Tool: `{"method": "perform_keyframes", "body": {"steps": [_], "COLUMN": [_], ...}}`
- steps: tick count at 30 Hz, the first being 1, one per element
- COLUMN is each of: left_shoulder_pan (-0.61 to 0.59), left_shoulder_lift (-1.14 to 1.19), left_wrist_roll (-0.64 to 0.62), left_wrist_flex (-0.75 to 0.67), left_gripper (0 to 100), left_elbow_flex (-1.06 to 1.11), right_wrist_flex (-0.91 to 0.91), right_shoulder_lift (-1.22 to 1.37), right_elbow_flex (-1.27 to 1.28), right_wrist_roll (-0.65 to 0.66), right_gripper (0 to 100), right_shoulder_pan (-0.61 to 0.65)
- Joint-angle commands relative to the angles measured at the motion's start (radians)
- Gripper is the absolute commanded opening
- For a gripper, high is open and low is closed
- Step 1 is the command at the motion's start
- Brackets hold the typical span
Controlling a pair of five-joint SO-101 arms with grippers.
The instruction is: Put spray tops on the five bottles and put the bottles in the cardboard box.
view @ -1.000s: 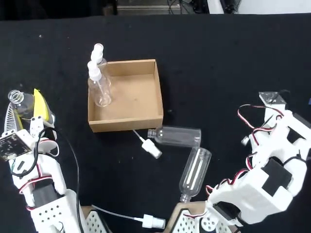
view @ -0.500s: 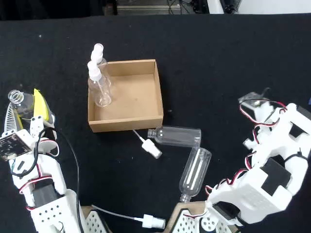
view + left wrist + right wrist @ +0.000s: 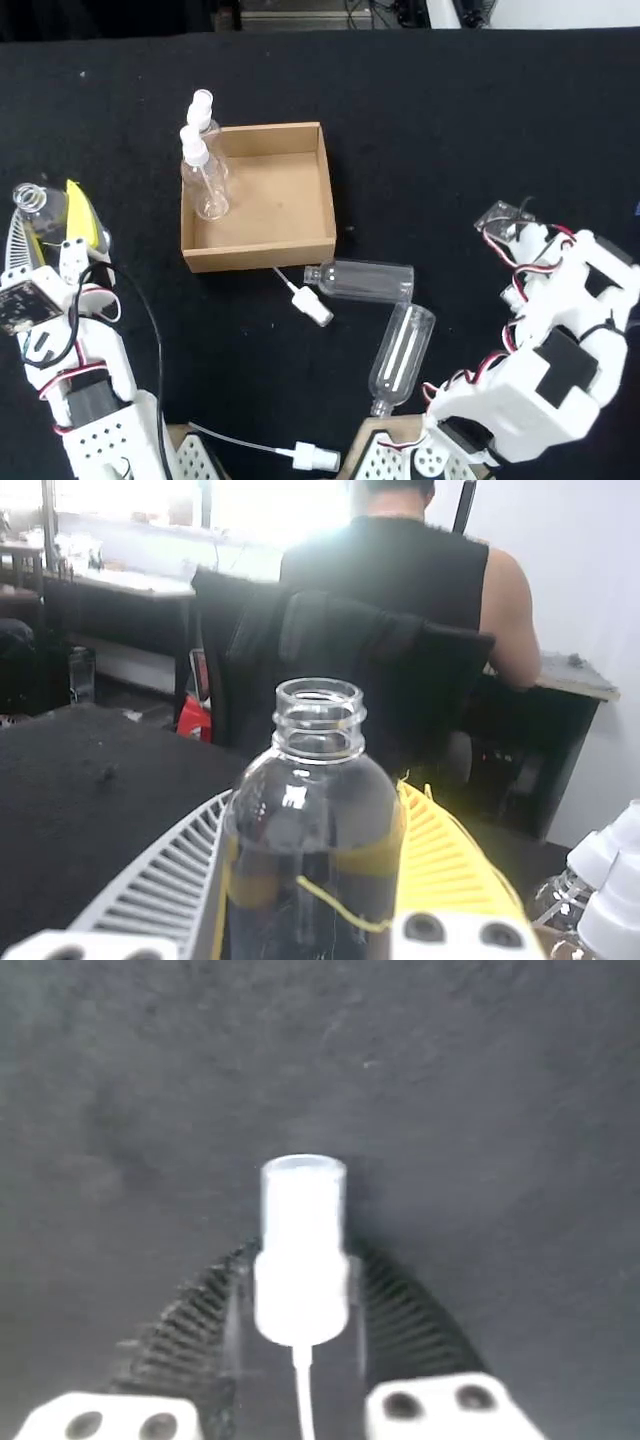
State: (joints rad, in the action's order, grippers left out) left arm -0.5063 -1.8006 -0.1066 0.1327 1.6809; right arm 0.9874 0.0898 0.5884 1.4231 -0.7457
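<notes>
Between the left tool's (image 3: 48,228) fingers, an open-necked bottle (image 3: 315,820) was clamped upright. Right tool (image 3: 300,1258) gripped a spray top (image 3: 302,1230). Cardboard box (image 3: 300,245) sat between both tools, with two capped bottles (image 3: 206,178) at its side facing the left tool. Two uncapped bottles (image 3: 365,280) lay on the desk (image 3: 450,120) between the box and the right tool, a loose spray top (image 3: 313,308) beside them.

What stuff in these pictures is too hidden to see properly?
Left wrist view: held bottle, bottom cut off by the lower edge.
Right wrist view: spray top, tube runs off the lower edge.
High view: back bottle, base hidden behind the front bottle at the box corner.
</notes>
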Motion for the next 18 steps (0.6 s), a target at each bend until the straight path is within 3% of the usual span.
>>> {"method": "perform_keyframes", "body": {"steps": [1, 9, 18], "left_shoulder_pan": [0.015, 0.028, 0.038], "left_shoulder_lift": [-0.023, -0.023, -0.023], "left_wrist_roll": [-0.014, -0.006, -0.005], "left_wrist_flex": [-0.048, -0.048, -0.044], "left_gripper": [3, 3, 3], "left_elbow_flex": [0.019, 0.019, 0.019], "right_wrist_flex": [-0.008, 0.187, 0.445], "right_shoulder_lift": [-0.156, -0.599, -0.903], "right_elbow_flex": [0.001, 0.001, -0.214], "right_wrist_roll": [-0.169, -0.624, -1.031], "right_gripper": [1.1, 1.1, 1.1], "right_shoulder_pan": [0.015, 0.083, 0.405]}}
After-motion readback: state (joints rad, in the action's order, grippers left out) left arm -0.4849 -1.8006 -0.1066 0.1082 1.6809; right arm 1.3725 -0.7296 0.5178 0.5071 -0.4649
